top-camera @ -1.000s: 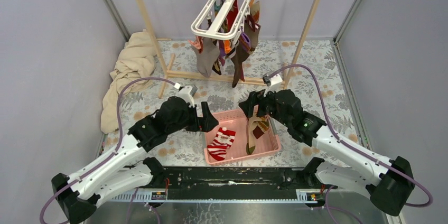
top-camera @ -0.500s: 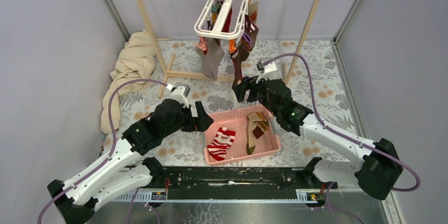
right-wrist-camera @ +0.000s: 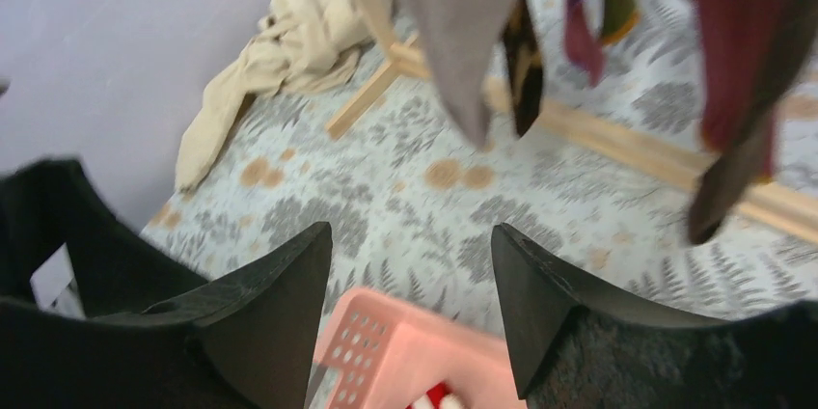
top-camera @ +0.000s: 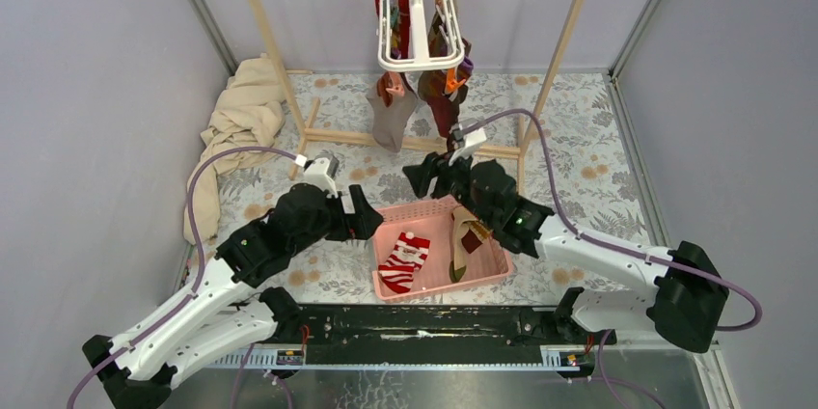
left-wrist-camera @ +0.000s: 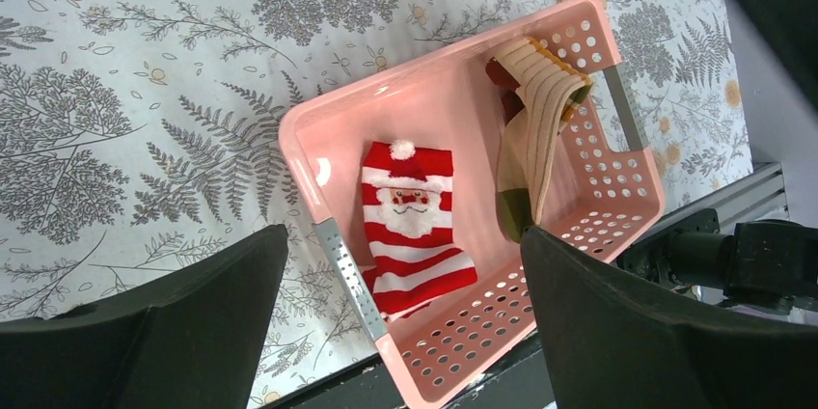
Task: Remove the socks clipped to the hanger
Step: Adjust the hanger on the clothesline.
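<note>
The white hanger (top-camera: pixel 413 13) hangs from the top rail with several socks (top-camera: pixel 391 112) clipped below it: grey, dark red, brown and purple. They show from below in the right wrist view (right-wrist-camera: pixel 463 33). My right gripper (top-camera: pixel 424 176) is open and empty, above the far edge of the pink basket (top-camera: pixel 487 269), below the hanging socks. My left gripper (top-camera: pixel 371 219) is open and empty at the basket's left side. In the basket lie a red-white striped Santa sock (left-wrist-camera: pixel 415 235) and a beige sock with a maroon patch (left-wrist-camera: pixel 535 115).
A tall wooden rail frame (top-camera: pixel 270 52) stands at the back with its base bar (top-camera: pixel 405 144) on the floral cloth. A crumpled beige cloth (top-camera: pixel 236 129) lies at the left wall. Grey walls enclose both sides.
My right gripper moved up and back toward the hanger. The hanger has swung round edge-on. My left arm drew back slightly to the left.
</note>
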Action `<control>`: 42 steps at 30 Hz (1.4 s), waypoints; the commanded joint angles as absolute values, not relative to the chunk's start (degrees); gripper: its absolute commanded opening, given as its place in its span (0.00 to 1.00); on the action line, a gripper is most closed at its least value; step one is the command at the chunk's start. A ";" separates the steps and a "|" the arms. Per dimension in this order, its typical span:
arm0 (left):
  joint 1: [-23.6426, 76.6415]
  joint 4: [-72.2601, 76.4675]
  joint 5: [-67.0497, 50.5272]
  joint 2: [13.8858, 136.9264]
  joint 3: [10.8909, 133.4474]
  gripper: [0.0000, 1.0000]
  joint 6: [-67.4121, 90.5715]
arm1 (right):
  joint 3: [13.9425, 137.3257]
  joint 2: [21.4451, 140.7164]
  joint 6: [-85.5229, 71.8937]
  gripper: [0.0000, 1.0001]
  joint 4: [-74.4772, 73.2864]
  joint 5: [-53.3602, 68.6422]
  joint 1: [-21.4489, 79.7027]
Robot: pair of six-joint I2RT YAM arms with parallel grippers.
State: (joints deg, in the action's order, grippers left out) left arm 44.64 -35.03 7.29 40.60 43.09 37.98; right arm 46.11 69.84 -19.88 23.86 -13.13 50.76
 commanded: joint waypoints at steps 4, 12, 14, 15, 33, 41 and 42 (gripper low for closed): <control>44.87 -35.94 11.19 39.53 44.29 0.98 39.23 | 45.74 73.13 -20.30 0.69 30.32 -24.10 61.02; 44.87 -37.97 13.45 37.72 45.63 0.98 40.09 | 60.53 88.58 -9.39 0.78 32.64 -51.46 69.59; 44.91 -38.34 13.76 36.83 45.68 0.98 40.44 | 63.12 92.34 -6.72 0.80 36.04 -54.62 69.70; 44.87 -38.65 13.90 36.49 45.77 0.98 40.57 | 64.39 94.35 -5.09 0.82 38.22 -56.02 69.70; 44.91 -41.75 14.01 31.92 46.37 0.98 42.36 | 82.91 109.05 -8.47 0.84 31.88 -60.92 59.26; 44.89 -40.78 13.81 32.87 45.75 0.98 42.36 | 76.22 102.29 -12.94 0.32 30.30 -51.18 56.46; 44.89 -40.59 13.60 33.09 45.80 0.98 42.36 | 74.83 101.24 -13.71 0.30 30.18 -50.60 56.42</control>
State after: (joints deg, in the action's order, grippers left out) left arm 44.64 -41.28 12.69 32.60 44.99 41.71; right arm 78.30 108.51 -9.23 29.39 -54.78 56.05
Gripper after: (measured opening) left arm 0.984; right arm 0.334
